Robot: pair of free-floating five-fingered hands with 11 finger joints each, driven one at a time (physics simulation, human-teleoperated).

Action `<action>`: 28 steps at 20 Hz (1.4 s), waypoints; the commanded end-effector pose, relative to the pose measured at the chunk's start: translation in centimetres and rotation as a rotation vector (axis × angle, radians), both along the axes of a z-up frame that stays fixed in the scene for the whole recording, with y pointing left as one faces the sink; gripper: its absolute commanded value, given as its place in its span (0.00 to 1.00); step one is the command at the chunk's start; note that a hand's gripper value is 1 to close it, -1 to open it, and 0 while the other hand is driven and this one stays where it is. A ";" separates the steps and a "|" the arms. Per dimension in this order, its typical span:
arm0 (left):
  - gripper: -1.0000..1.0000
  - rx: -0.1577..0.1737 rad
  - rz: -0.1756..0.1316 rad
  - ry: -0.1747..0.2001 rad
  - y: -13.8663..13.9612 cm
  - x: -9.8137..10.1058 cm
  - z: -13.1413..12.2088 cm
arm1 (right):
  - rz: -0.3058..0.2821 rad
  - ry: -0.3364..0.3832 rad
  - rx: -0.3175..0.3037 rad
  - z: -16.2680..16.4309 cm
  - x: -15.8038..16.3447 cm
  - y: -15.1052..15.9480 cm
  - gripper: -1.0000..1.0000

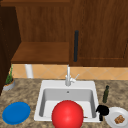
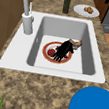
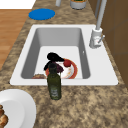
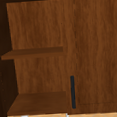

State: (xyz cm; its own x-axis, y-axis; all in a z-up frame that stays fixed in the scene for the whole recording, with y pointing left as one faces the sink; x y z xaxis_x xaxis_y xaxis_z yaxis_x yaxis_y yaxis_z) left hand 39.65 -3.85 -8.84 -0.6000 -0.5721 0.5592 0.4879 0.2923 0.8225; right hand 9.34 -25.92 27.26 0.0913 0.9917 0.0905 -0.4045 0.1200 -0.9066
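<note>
Table [image 2: 35, 88]: bears a white sink [image 2: 15, 54], a blue plate [image 2: 90, 106] and a white plate [image 3: 15, 105] with food. Sink: holds a red-rimmed plate [image 2: 55, 62] on its floor. Green bottle [image 3: 54, 85]: stands on the table beside the sink's rim. Right hand [image 2: 63, 50]: hangs over the red-rimmed plate, fingers [image 2: 58, 56] straight and apart, tips down by a small red fruit [image 2: 51, 52].

A sink [image 1: 41, 100] sits mid-counter, tap [image 1: 68, 76] at its back edge. In the basin, a plate [image 2: 46, 56] lies under a hand [image 2: 63, 50]. Near the counter's right edge stand a bottle [image 1: 106, 94] and, before it, a dish [image 1: 112, 116] holding what may be bread; a disc [image 1: 16, 112] lies toward the counter's left edge.
</note>
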 end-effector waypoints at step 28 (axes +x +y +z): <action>0.00 -0.206 -0.031 0.061 -2.1 0.6 0.5 | 0.000 0.000 0.000 0.0 0.0 0.0 0.50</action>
